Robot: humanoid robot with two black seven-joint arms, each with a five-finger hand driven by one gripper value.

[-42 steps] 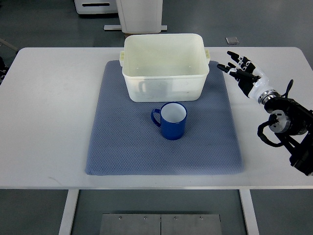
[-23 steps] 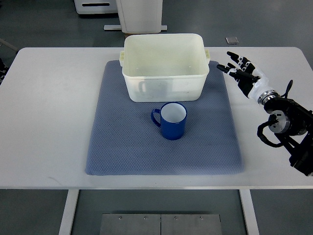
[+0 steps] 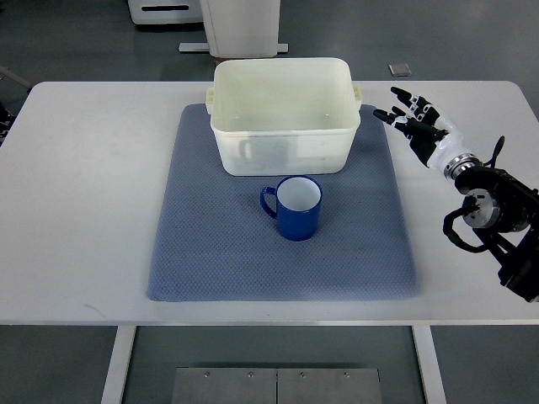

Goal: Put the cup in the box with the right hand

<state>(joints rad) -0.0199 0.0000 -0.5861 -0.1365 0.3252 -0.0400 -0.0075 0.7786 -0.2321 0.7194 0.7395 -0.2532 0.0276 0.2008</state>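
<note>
- Right hand [image 3: 417, 124] hovers over the white table [image 3: 84, 210] at the right side, its arm [image 3: 493, 210] coming in from the right edge of the picture.
- Its fingers [image 3: 402, 94] are spread and relaxed, pointing up and to the left; they hold nothing.
- It sits just off the right edge of the blue mat [image 3: 219, 252], level with the box, and touches neither the box nor the cup.
- Black joints and cables of the arm lie over the table's right rim, lower in the picture than the hand.
- Nearest the hand stands the box [image 3: 282, 114], a cream plastic tub with a small lug on each short side, open at the top; it sits on the far part of the mat.
- Inside the box I see only bare walls and floor.
- 1 cup [image 3: 295, 210], blue outside and white inside, stands upright on the mat just in front of the box, apart from it.
- Its handle points left, away from the hand.
- Under both lies the mat, a textured sheet spread across the middle of the table.
- Beyond the table's far edge a white base [image 3: 240, 25] stands on the grey floor.
- Only this 1 arm shows.
</note>
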